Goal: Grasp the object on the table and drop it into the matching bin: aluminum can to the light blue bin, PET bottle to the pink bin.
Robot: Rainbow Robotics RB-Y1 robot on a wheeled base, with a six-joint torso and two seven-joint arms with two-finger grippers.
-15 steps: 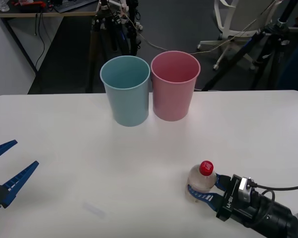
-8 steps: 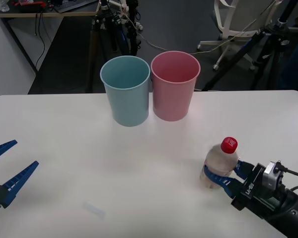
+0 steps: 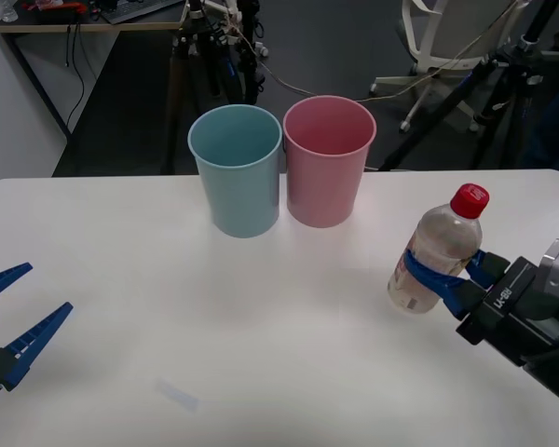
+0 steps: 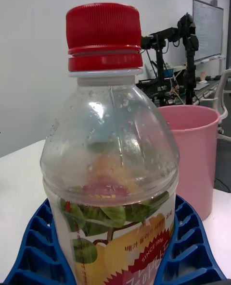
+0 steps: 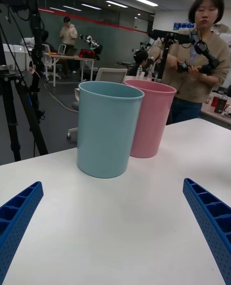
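We've got the bottle [image 3: 435, 251] clamped in the right gripper [image 3: 440, 279], right of the pink bin [image 3: 327, 172], probably clear of the white table [image 3: 214, 317], cap tilted up-right. Left gripper [image 3: 5, 321] idles open.

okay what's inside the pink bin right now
From the front, the pink bin shows only bare pink inner wall; its bottom is hidden. The PET bottle is outside it, held in the right tool.

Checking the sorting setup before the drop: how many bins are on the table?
2. The light blue bin stands at the far side of the table, and the pink bin stands right beside it, on the robot's right.
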